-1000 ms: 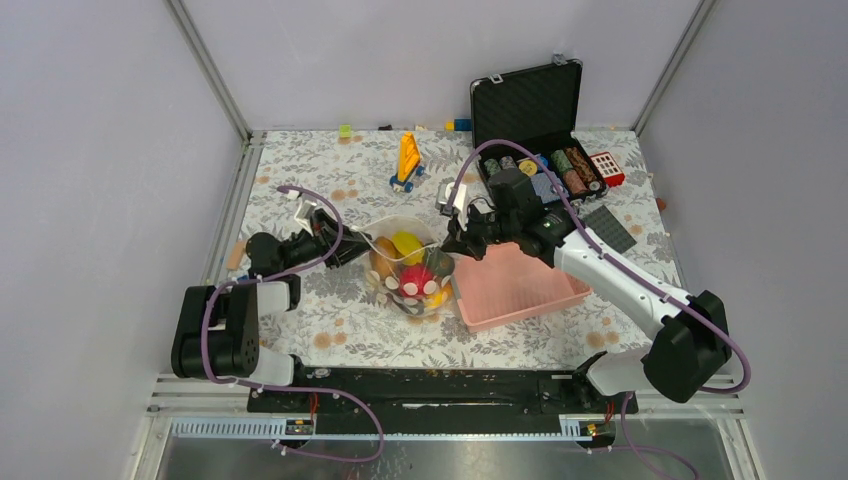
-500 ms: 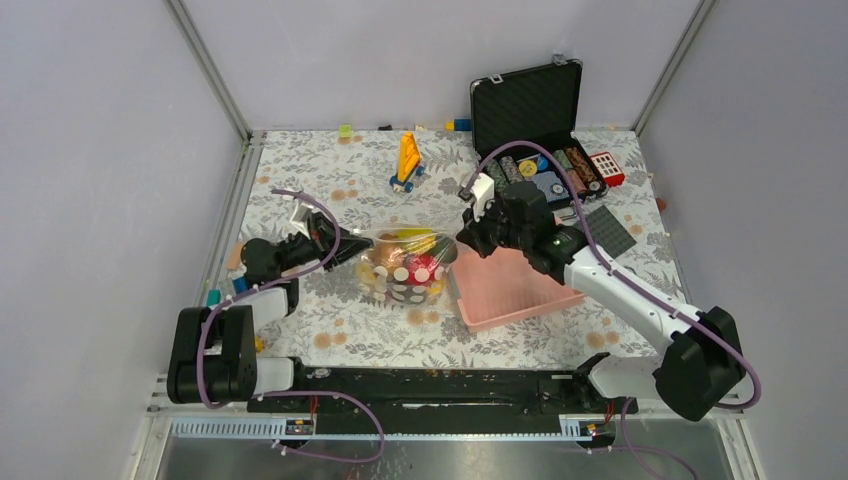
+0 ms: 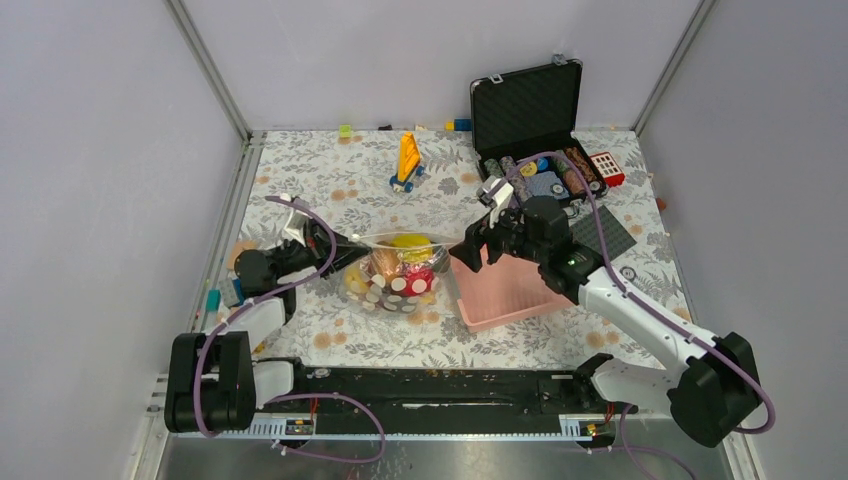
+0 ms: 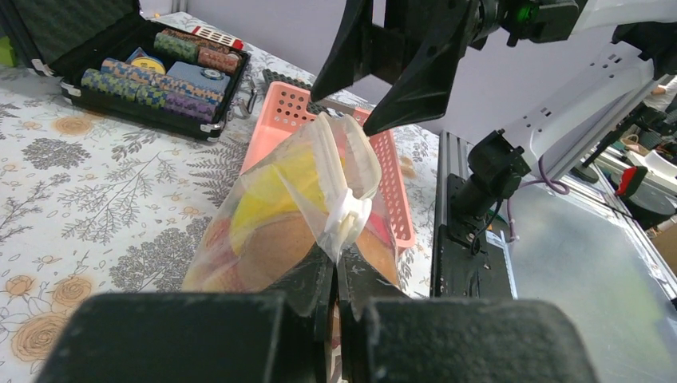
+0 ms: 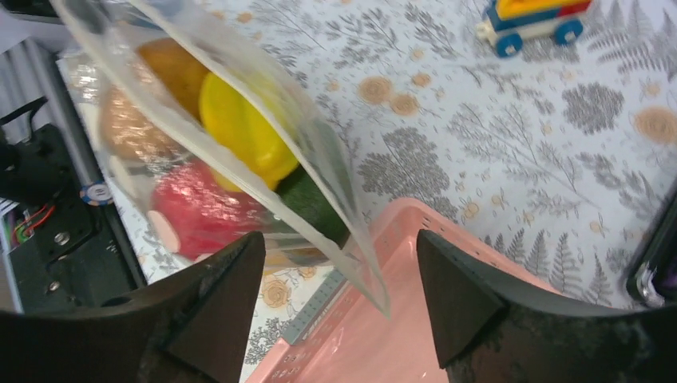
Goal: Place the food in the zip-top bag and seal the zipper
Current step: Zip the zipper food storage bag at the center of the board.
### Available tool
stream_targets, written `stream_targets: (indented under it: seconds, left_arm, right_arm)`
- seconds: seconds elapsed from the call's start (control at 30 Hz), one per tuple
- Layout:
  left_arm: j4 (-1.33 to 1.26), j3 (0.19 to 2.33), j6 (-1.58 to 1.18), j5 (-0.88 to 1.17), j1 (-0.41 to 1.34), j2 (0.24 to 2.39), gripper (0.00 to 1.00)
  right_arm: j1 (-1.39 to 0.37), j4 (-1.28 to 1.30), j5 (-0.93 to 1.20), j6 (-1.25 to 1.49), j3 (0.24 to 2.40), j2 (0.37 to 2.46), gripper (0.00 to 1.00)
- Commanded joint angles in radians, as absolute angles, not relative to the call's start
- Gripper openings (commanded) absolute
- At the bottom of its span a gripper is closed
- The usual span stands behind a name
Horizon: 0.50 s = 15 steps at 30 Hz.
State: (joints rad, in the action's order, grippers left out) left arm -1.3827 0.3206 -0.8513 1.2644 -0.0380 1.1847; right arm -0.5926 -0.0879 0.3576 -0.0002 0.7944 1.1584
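One zipper (image 4: 349, 211) end sat pinched in your left gripper (image 3: 350, 252); your right gripper (image 3: 468, 248) gaped at the other. Soft and loaded, the zip-top bag (image 3: 395, 275) looked best held by that strip.

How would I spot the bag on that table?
Find the pink slotted plastic basket on the flowery table. Directly left of it is the clear dotted plastic bag, the only see-through thing there, bulging with yellow and red toy food.

we log the zip-top bag (image 3: 385, 290), clear with pale round dots, just left of centre in the top view. its zipper (image 4: 349, 214) is drawn taut along the bag's upper edge. the food (image 3: 410, 243) sits inside: yellow, red, brown and dark green pieces.
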Motion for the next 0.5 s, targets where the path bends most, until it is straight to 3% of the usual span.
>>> stream_targets:
  seconds: [0.0, 0.2, 0.47]
  left_arm:
    - [-1.449, 0.321, -0.883, 1.300, -0.042, 1.133, 0.00]
    - [-1.442, 0.306, -0.882, 1.290, -0.043, 1.088, 0.00]
    - [-1.433, 0.302, -0.889, 1.271, -0.043, 1.078, 0.00]
  right_arm:
    - [-0.589, -0.132, 0.538, -0.087, 0.873, 1.099, 0.79]
    - [-0.623, -0.179, 0.677, -0.056, 0.982, 1.113, 0.89]
    - [-0.789, -0.077, 0.694, -0.103, 1.264, 1.350, 0.89]
